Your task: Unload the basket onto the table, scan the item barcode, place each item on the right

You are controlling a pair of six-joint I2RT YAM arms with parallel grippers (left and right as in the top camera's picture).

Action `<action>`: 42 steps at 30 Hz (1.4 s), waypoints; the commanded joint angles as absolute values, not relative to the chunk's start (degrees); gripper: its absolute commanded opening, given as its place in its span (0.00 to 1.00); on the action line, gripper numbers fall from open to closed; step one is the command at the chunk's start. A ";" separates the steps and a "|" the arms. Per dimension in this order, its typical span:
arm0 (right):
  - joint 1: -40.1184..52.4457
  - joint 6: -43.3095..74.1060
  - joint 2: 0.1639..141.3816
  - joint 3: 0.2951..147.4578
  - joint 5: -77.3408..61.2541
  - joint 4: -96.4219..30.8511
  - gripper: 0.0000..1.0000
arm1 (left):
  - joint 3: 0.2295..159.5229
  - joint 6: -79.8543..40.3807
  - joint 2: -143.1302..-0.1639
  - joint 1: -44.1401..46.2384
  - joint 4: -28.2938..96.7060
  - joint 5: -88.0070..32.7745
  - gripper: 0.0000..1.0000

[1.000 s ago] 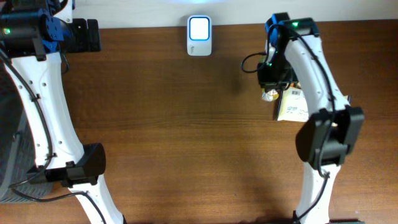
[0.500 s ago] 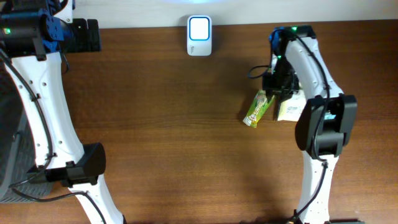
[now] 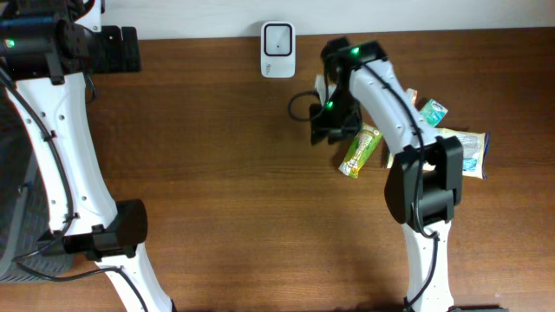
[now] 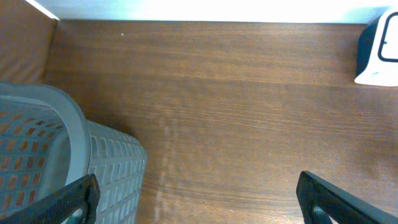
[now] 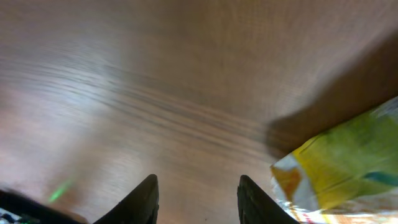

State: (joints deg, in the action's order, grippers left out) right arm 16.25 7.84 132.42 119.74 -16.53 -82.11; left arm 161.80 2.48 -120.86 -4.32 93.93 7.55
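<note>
A brown wood-grain table (image 3: 225,199) fills most of every view, and its far edge meets a white wall (image 3: 191,17) along the top of the overhead view. At the far left is a grey basket (image 4: 67,127) with a smooth rounded rim and walls pierced by a grid of small rectangular holes; whether it stands on the table or just beside it cannot be told. Near the table's right edge a few packets (image 3: 464,152) lie flat in a loose overlapping group, the largest pale with teal print and a green packet (image 3: 431,111) on the left side.
</note>
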 commanded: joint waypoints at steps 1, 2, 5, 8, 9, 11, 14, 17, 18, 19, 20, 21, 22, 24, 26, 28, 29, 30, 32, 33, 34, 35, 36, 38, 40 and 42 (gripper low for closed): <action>14.74 13.76 132.99 114.74 -6.57 -82.06 0.43 | 162.25 2.17 -120.20 -4.67 94.00 7.77 0.99; 14.04 15.07 132.99 113.82 -3.86 -82.39 0.43 | 162.25 2.17 -120.20 -4.67 94.00 7.77 0.99; 12.08 15.99 132.97 113.56 0.16 -82.70 0.43 | 162.25 2.17 -120.20 -4.67 94.00 7.77 0.99; 9.41 15.97 132.97 113.56 2.70 -82.67 0.43 | 162.25 2.15 -120.20 -4.67 94.00 7.77 0.99; 8.32 15.94 132.97 113.56 3.79 -82.65 0.43 | 162.25 2.15 -120.20 -4.67 94.00 7.77 0.99; 7.33 15.84 132.90 113.56 4.19 -82.67 0.43 | 162.25 2.17 -120.20 -4.67 94.00 7.77 0.99; 6.28 14.55 132.14 114.52 3.51 -83.40 0.43 | 162.25 2.17 -120.20 -4.67 94.00 7.77 0.99; 6.35 12.25 129.91 120.46 0.95 -87.07 0.43 | 162.25 2.17 -120.20 -4.67 94.00 7.77 0.99; 6.44 12.25 128.60 124.29 0.27 -89.14 0.43 | 162.25 2.15 -120.20 -4.67 94.00 7.77 0.99; 6.46 12.25 127.48 127.26 -0.21 -90.63 0.43 | 162.25 2.17 -120.20 -4.67 94.00 7.77 0.99; 6.44 12.25 125.86 131.63 -0.75 -92.84 0.44 | 162.25 2.17 -120.20 -4.67 94.00 7.77 0.99; 6.44 12.25 124.46 135.55 -0.86 -94.85 0.45 | 162.25 2.17 -120.20 -4.67 94.00 7.77 0.99; 6.44 12.25 123.04 139.50 -0.82 -96.97 0.45 | 162.25 2.17 -120.20 -4.67 94.00 7.77 0.99; 6.46 11.35 119.04 145.99 -1.50 -97.34 0.69 | 162.25 2.17 -120.20 -4.67 94.00 7.77 0.99; 6.44 11.40 112.95 150.34 -1.48 -97.30 0.99 | 162.25 2.15 -120.20 -4.67 94.00 7.77 0.99; 6.44 11.40 108.25 151.98 -1.48 -97.32 0.99 | 162.25 2.15 -120.20 -4.67 93.97 7.77 0.99; 6.44 11.38 105.65 152.09 -1.48 -97.32 0.99 | 162.25 2.15 -120.20 -4.67 94.00 7.77 0.99; 6.44 11.38 103.66 152.09 -1.48 -97.32 0.99 | 162.25 2.15 -120.20 -4.67 94.00 7.77 0.99; 6.35 11.38 100.29 152.09 -1.48 -97.32 0.99 | 162.25 2.17 -120.20 -4.67 94.00 7.77 0.99; 6.35 11.40 98.41 152.09 -1.48 -97.30 0.99 | 162.25 2.17 -120.20 -4.67 94.00 7.77 0.99; 6.35 11.38 97.17 152.09 -1.48 -97.30 0.99 | 162.25 2.17 -120.20 -4.67 94.00 7.77 0.99; 6.35 11.38 96.03 152.09 -1.48 -97.32 0.99 | 162.25 2.17 -120.20 -4.67 94.00 7.77 0.99; 6.35 11.40 95.29 152.09 -1.48 -97.30 0.99 | 162.25 2.17 -120.20 -4.67 94.00 7.77 0.99; 6.35 11.38 94.52 152.09 -1.48 -97.30 0.99 | 162.25 2.17 -120.20 -4.67 94.00 7.77 0.99; 6.35 11.38 94.41 152.09 -1.48 -97.30 0.99 | 162.25 2.15 -120.20 -4.67 94.00 7.77 0.99; 6.20 11.35 94.87 152.05 -0.47 -97.30 0.99 | 162.25 2.17 -120.20 -4.67 94.00 7.77 0.99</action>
State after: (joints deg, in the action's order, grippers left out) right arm 6.31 11.62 94.43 152.40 -1.13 -96.97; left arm 161.80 2.48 -120.86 -4.32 93.95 7.55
